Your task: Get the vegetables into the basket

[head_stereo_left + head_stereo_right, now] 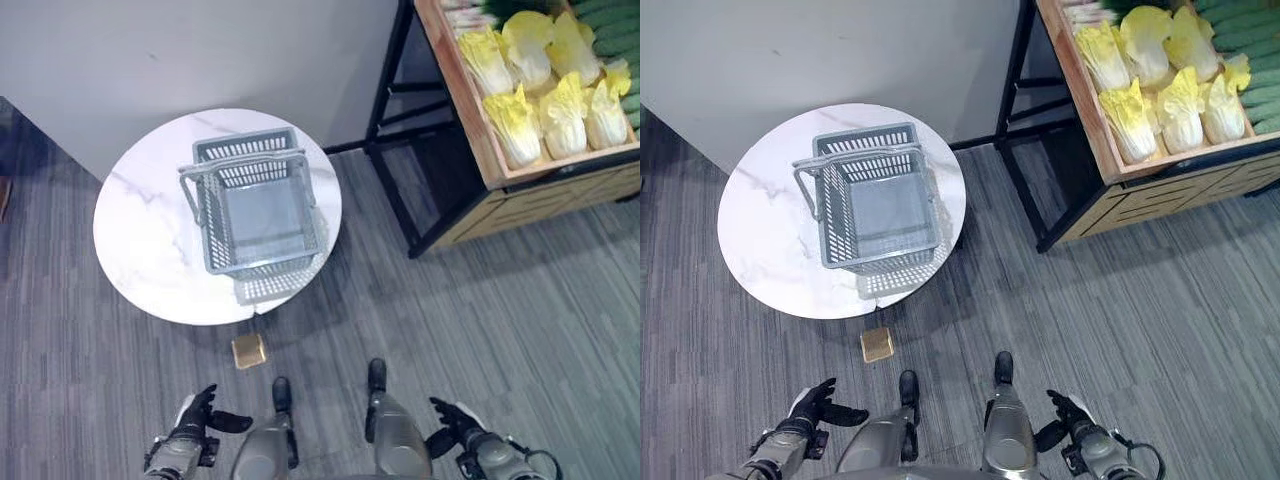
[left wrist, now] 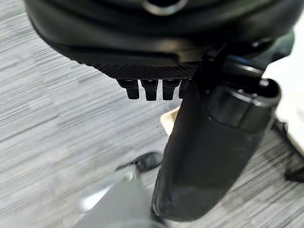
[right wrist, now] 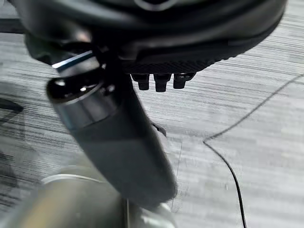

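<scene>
A grey plastic basket [image 1: 255,210] stands empty on a round white marble table [image 1: 150,250], its handle up. Several yellow-green napa cabbages [image 1: 545,70] lie in a wooden crate [image 1: 480,140] on a black stand at the upper right. Green vegetables [image 1: 615,25] lie at the crate's far edge. My left hand [image 1: 195,415] hangs low at the lower left, fingers relaxed, holding nothing. My right hand [image 1: 455,425] hangs at the lower right, also open and holding nothing. Both hands are far from the basket and the cabbages.
A small tan block [image 1: 249,351] lies on the grey striped floor just in front of the table. A pale wall [image 1: 200,50] runs behind the table. The stand's black legs [image 1: 395,190] reach down between the table and the crate.
</scene>
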